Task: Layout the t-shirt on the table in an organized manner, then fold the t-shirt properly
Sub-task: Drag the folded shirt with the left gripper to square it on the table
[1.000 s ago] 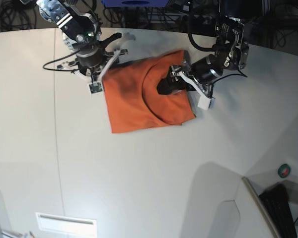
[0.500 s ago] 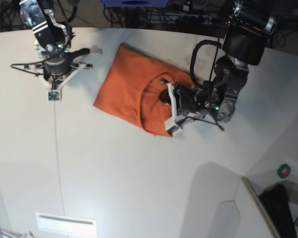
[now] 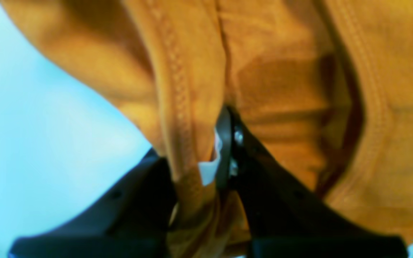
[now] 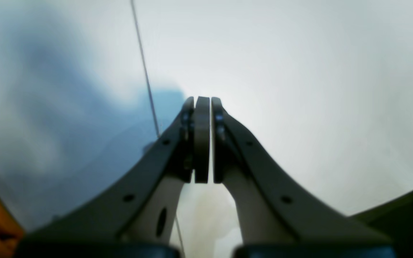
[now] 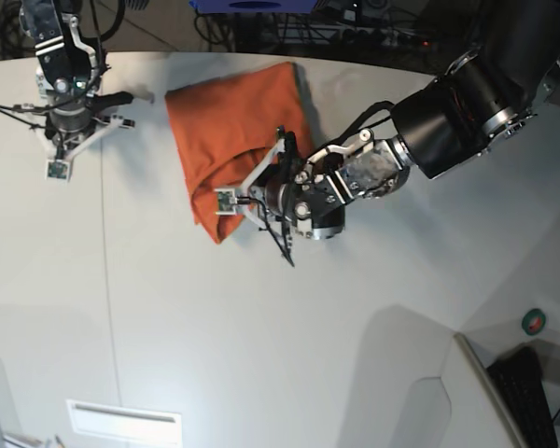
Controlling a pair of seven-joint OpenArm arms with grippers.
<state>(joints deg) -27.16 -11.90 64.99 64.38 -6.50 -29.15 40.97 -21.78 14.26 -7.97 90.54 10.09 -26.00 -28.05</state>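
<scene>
The white table point(image 5: 261, 355) fills the base view, with a thin dark seam point(image 5: 105, 280) running down its near-left part. The orange t-shirt point(image 5: 229, 112) lies bunched and folded over itself on the far side of the table, just right of that seam, its upper edge near the table's far rim and its lower corner pulled to a point. The left arm point(image 5: 457, 112) reaches in from the far right of the table and ends low over that lower corner. Its left gripper point(image 5: 247, 198) is clamped on the t-shirt: the left wrist view shows the black fingers point(image 3: 228, 143) pressed together with a stitched hem and a small white label point(image 3: 208, 168) pinched between them. The right gripper point(image 5: 67, 140) sits left of the t-shirt and well apart from it, beyond the seam, near the table's far-left edge. Its fingers point(image 4: 201, 139) are pressed together with nothing between them, over bare tabletop.
</scene>
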